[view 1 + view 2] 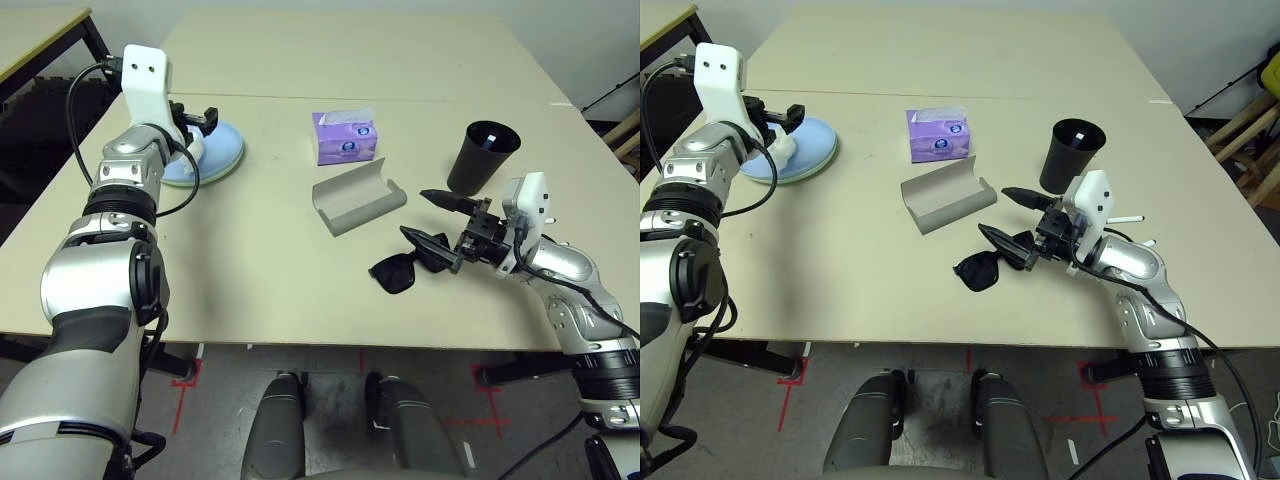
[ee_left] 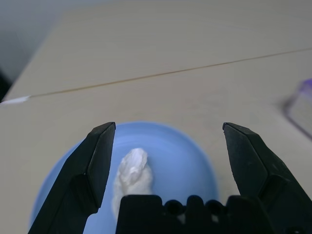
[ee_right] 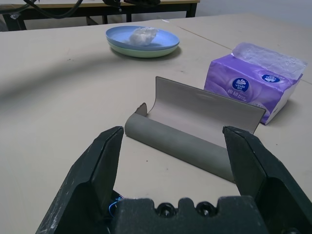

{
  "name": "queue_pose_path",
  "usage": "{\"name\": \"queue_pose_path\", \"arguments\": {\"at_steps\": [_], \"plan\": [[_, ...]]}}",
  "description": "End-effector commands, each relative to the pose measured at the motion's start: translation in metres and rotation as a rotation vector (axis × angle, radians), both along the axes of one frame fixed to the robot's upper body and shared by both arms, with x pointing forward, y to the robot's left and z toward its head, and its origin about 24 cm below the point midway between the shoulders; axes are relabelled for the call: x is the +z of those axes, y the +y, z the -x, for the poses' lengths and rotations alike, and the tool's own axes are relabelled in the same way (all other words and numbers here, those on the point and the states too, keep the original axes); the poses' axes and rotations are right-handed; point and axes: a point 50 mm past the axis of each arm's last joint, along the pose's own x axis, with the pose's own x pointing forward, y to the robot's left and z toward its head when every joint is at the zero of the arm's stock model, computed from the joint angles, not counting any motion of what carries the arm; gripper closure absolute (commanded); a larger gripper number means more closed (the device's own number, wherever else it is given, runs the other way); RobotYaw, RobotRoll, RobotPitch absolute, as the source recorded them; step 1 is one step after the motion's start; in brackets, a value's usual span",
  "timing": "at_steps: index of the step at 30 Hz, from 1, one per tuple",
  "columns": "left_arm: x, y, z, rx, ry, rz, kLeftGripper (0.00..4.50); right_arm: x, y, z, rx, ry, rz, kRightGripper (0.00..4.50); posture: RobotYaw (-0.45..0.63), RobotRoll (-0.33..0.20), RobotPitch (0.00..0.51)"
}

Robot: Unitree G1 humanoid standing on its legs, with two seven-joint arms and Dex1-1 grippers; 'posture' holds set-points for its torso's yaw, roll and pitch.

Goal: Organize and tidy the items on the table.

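A light blue plate (image 1: pixel 222 150) sits stacked on a pale green one at the table's (image 1: pixel 250 270) far left. A crumpled white tissue (image 2: pixel 132 171) lies on the blue plate. My left gripper (image 2: pixel 168 129) hangs open just above it, with nothing between its fingers. A grey glasses case (image 1: pixel 357 195) lies open in the middle. Black sunglasses (image 1: pixel 398 270) rest in front of it, to its right. My right gripper (image 1: pixel 415 214) is open, right at the sunglasses' right end, and points toward the case (image 3: pixel 195 129). A black cup (image 1: pixel 483 155) stands behind it. A thin white pen (image 1: pixel 1128 218) lies beside my right wrist.
A purple tissue box (image 1: pixel 346 136) stands behind the case, toward the table's middle. A seam runs across the table behind the plates and the box. Another table (image 1: pixel 40 35) stands at the far left. Bare tabletop lies between the plates and the case.
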Motion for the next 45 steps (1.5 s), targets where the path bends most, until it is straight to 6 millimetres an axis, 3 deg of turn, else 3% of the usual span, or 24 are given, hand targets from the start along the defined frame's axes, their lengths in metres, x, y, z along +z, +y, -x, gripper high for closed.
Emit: {"name": "queue_pose_path", "arguments": {"at_steps": [1,12,36,45], "plan": [[0.008,-0.021,0.002,-0.243,-0.057,0.001,0.02,0.001,-0.004,-0.002,-0.015,-0.005,-0.003,0.00,0.13,0.000,0.145],[0.003,-0.041,0.017,-0.544,-0.096,-0.021,0.02,0.003,-0.007,-0.004,-0.022,-0.007,0.000,0.00,0.14,0.000,0.147],[-0.055,-0.044,0.068,-0.938,0.114,-0.121,0.02,0.007,-0.017,-0.007,-0.039,-0.021,0.018,0.00,0.13,0.000,0.160],[-0.061,-0.045,0.077,-1.091,0.145,-0.165,0.02,0.011,-0.023,-0.003,-0.034,-0.017,0.036,0.00,0.14,0.000,0.195]]}}
